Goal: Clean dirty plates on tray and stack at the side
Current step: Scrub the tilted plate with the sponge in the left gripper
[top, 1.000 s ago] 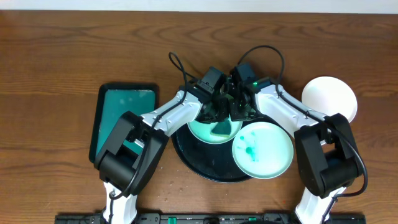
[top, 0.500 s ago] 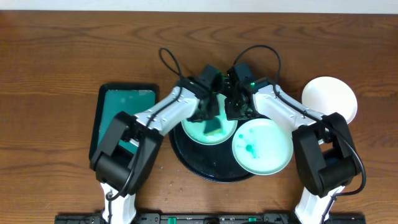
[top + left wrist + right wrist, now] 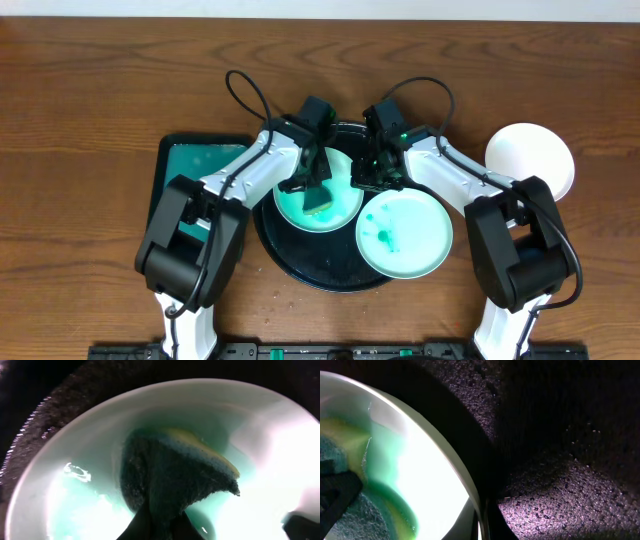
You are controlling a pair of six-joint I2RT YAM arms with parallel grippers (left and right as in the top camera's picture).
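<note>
A pale mint plate (image 3: 300,200) lies on the left part of the black tray (image 3: 320,265). My left gripper (image 3: 312,172) is shut on a green and yellow sponge (image 3: 322,203) and presses it into this plate. The left wrist view shows the sponge (image 3: 180,475) in the wet plate (image 3: 75,505). My right gripper (image 3: 374,172) is shut on that plate's right rim (image 3: 447,460). A second mint plate (image 3: 420,245) with a teal smear rests on the tray's right edge. A white plate (image 3: 530,160) lies on the table at the right.
A rectangular dark-green tray (image 3: 200,165) holding teal liquid stands left of the black tray. Both arms' cables arch over the tray's far edge. The wet, speckled tray surface (image 3: 560,435) fills most of the right wrist view.
The black tray and both mint plates have slid left. My left gripper has moved left with the sponge across the plate. My right gripper followed, still on the rim.
</note>
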